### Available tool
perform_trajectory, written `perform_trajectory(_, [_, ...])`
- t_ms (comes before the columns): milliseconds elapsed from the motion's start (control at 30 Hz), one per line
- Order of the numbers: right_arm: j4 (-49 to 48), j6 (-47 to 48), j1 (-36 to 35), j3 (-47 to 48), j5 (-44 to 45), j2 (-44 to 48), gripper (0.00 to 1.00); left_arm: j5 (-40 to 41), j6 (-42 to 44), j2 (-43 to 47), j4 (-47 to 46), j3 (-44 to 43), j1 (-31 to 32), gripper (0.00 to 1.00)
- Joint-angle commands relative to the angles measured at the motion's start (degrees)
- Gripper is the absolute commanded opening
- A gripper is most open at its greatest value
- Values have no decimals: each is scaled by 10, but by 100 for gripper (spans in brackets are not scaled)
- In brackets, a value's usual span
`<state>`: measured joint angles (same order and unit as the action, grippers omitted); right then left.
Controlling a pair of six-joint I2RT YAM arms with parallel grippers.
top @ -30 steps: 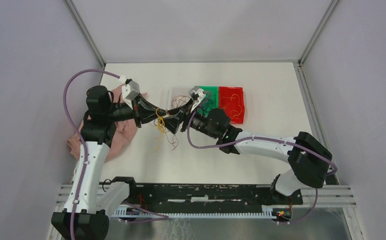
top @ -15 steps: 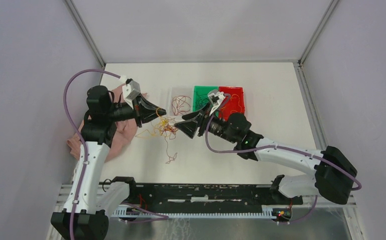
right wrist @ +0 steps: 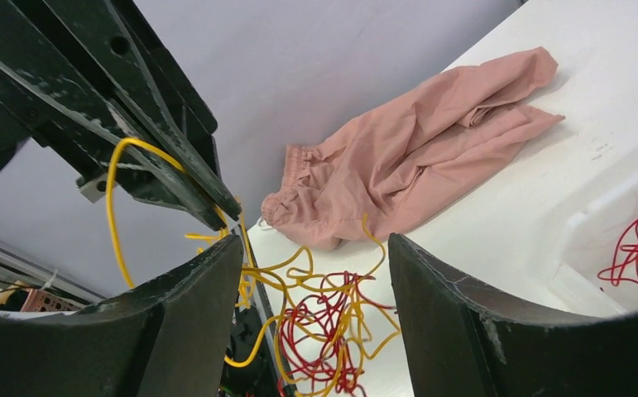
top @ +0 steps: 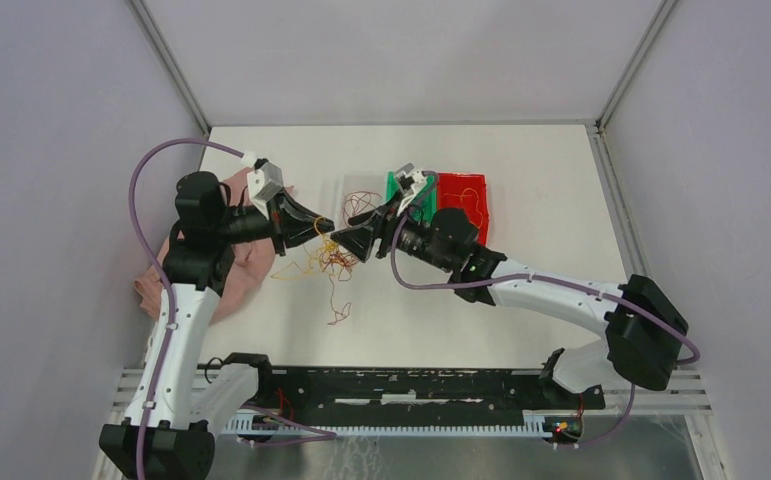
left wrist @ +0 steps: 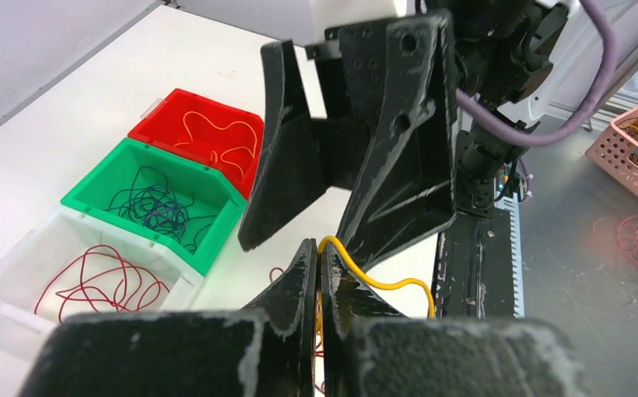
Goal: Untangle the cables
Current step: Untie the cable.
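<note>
**Left pinches, right lines up**

I have the left gripper (left wrist: 317,250) clenched on a yellow cable (left wrist: 371,279), so the cables (top: 327,258) dangle from it onto the table (top: 411,330) and strands separate. The right gripper (right wrist: 315,248) gapes just beside it, grasping nothing, placed, I judge, to take one strand.

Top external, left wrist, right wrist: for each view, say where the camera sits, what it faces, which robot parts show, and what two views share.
Top external: above, behind the arms, looking down on the table; left arm, right arm, left gripper, right gripper show.
Left wrist: on the left arm, facing the right gripper and green bin; own shut fingers show.
Right wrist: on the right arm, facing the pink cloth; own open fingers show.
Shared: both wrist views show the yellow cable the left gripper pinches.
</note>
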<state>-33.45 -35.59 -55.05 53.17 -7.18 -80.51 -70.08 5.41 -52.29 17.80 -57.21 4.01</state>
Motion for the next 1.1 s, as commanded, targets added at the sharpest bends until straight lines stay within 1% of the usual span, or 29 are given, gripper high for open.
perform_trajectory(0, [-78, -5, -5, 23, -39, -21, 72, 5, 7, 5, -11, -15, 5, 4])
perform_trajectory(233, [-121, -26, -8, 25, -69, -44, 73, 6, 11, 1, -10, -15, 9, 4])
perform_trajectory(400, [-172, -65, -8, 27, -80, -64, 73, 8, 12, 2, -11, -16, 11, 4])
perform_trajectory(467, [-191, -78, -8, 19, -71, -64, 73, 8, 10, 1, -10, -18, 11, 4])
perform_trajectory(667, [-186, -83, -8, -45, -18, -18, 72, 7, 5, 4, -11, -22, 12, 3])
perform_trajectory(933, [-236, -98, -8, -39, -64, -34, 73, 10, -13, 6, -29, -19, 17, 3])
perform_trajectory(1067, [-243, -104, -9, -20, -79, -51, 73, 11, -18, 4, -29, -23, 20, 3])
